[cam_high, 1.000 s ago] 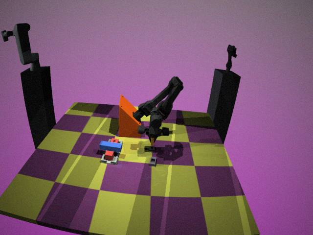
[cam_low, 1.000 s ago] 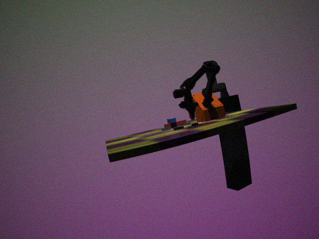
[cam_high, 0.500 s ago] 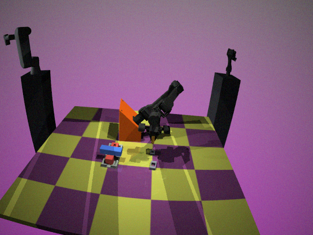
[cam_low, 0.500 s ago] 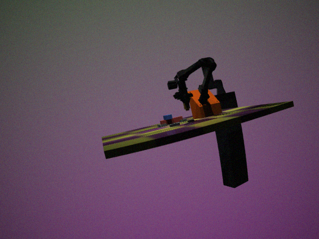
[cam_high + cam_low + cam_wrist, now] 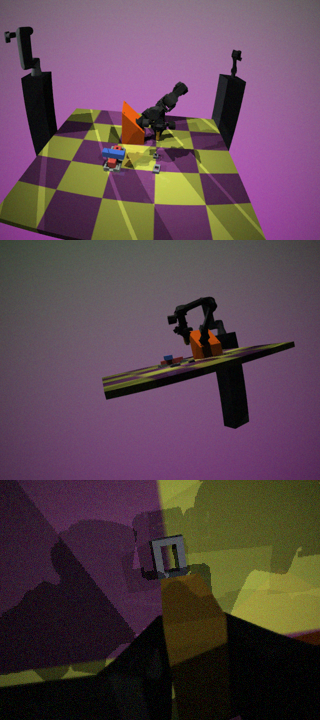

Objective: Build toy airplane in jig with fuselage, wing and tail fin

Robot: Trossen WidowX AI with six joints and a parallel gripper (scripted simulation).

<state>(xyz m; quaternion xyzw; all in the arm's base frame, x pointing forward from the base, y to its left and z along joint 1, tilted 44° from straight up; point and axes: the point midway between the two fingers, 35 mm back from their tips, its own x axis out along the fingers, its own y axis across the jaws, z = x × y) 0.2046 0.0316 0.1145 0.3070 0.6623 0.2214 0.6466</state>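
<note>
The red fuselage [image 5: 111,162] [image 5: 177,359] lies lengthwise in the grey cradle [image 5: 116,170]. The blue wing [image 5: 113,153] [image 5: 168,357] lies across its top; its tab is hidden. A small dark opening shows in the fuselage's far end, with nothing in it. My gripper [image 5: 157,132] [image 5: 185,337] [image 5: 186,621] is shut on the orange-yellow tail fin, which points down from the fingers. The tail fin [image 5: 157,136] [image 5: 186,342] [image 5: 190,597] is in the air above the table, to the right of and behind the cradle in the top view.
Two small grey holders, the rear one [image 5: 155,156] [image 5: 157,557] and the front one [image 5: 156,169], stand right of the cradle. A tall orange wedge [image 5: 130,131] [image 5: 195,344] stands behind the cradle, close to the arm. Dark pedestals [image 5: 40,103] [image 5: 227,103] with arms stand beyond the table.
</note>
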